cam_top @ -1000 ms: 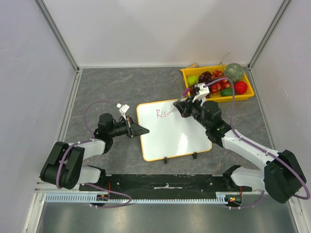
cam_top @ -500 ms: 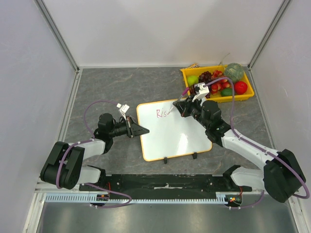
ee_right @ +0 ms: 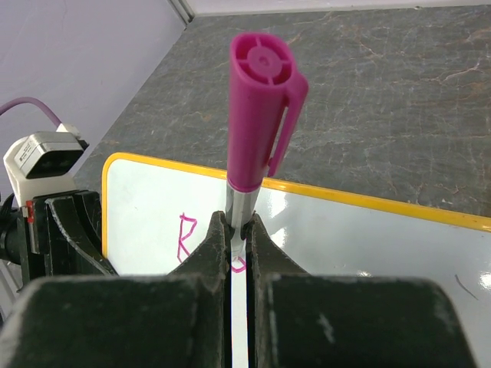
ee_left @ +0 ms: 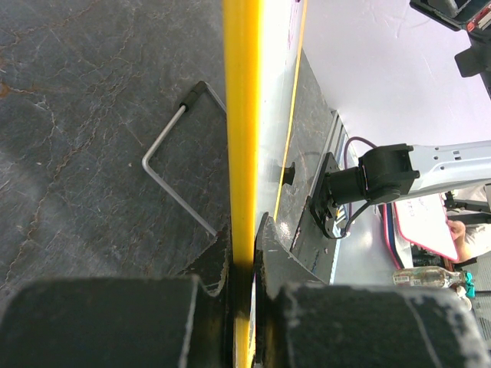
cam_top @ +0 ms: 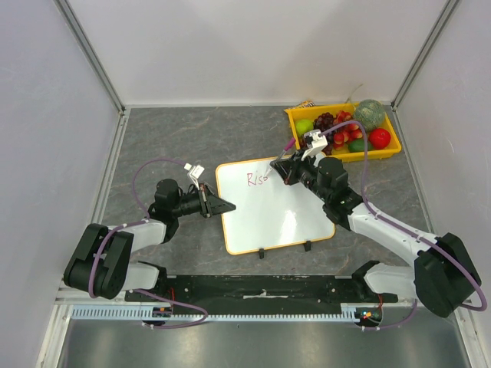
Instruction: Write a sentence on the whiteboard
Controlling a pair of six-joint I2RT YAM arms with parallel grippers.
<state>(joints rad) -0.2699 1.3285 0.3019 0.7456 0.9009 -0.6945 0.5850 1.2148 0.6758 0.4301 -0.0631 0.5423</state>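
The whiteboard point(cam_top: 270, 218) stands propped at a slant mid-table, white with an orange-yellow rim. The sentence point(cam_top: 255, 179) is a few pinkish-red letters at its far left corner; an "R" point(ee_right: 186, 238) shows in the right wrist view. My right gripper point(cam_top: 285, 170) is shut on a marker point(ee_right: 261, 115) with a magenta cap on its upper end, its tip down by the letters. My left gripper point(cam_top: 223, 205) is shut on the board's left edge. In the left wrist view the yellow rim point(ee_left: 242, 115) runs between its fingers point(ee_left: 270, 245).
A yellow fruit tray point(cam_top: 389, 123) full of fruit stands at the back right, just behind the right wrist. Two black clips point(cam_top: 261, 253) sit on the board's near edge. A bent metal wire point(ee_left: 173, 172) leg props the board up from behind.
The right gripper with the marker has shifted slightly left over the letters. The left arm and the board have not moved.
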